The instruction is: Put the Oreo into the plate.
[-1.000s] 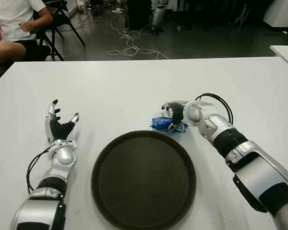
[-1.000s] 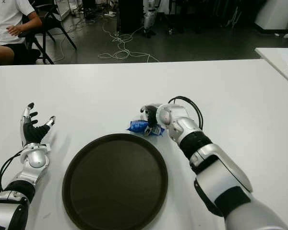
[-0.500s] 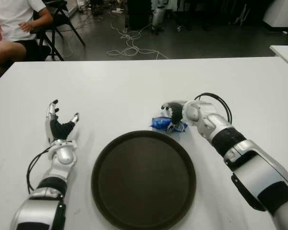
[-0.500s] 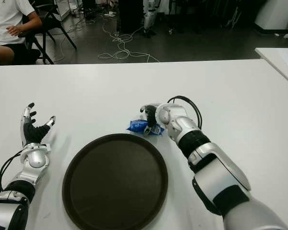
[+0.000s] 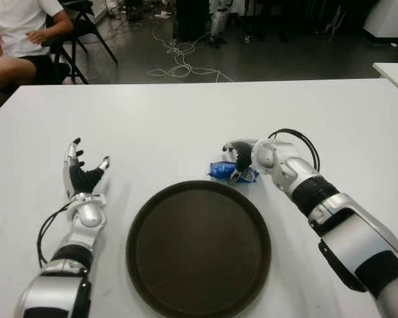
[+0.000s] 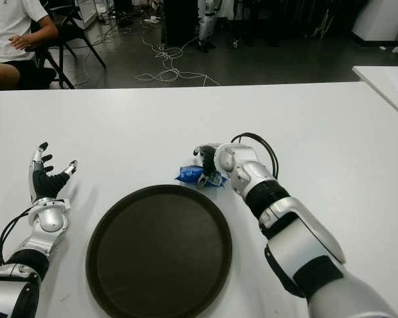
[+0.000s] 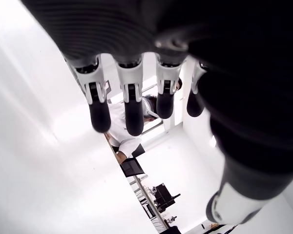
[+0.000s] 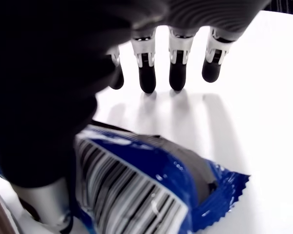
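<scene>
The Oreo (image 5: 223,171) is a blue packet lying on the white table (image 5: 172,126), just beyond the far rim of the round dark plate (image 5: 199,248). My right hand (image 5: 238,159) hovers over the packet's right end. In the right wrist view its fingers (image 8: 147,78) reach straight out past the Oreo (image 8: 151,185) without closing on it, and the thumb sits beside the wrapper. My left hand (image 5: 83,171) is idle to the left of the plate, palm facing inward, its fingers (image 7: 131,107) spread and holding nothing.
A seated person (image 5: 16,33) is behind the table's far left corner, next to a black chair (image 5: 86,26). Cables (image 5: 179,59) lie on the floor beyond the table. Another white table's corner (image 5: 395,69) shows at far right.
My right hand has edged slightly left over the packet. The Oreo, the plate and my left hand have not moved.
</scene>
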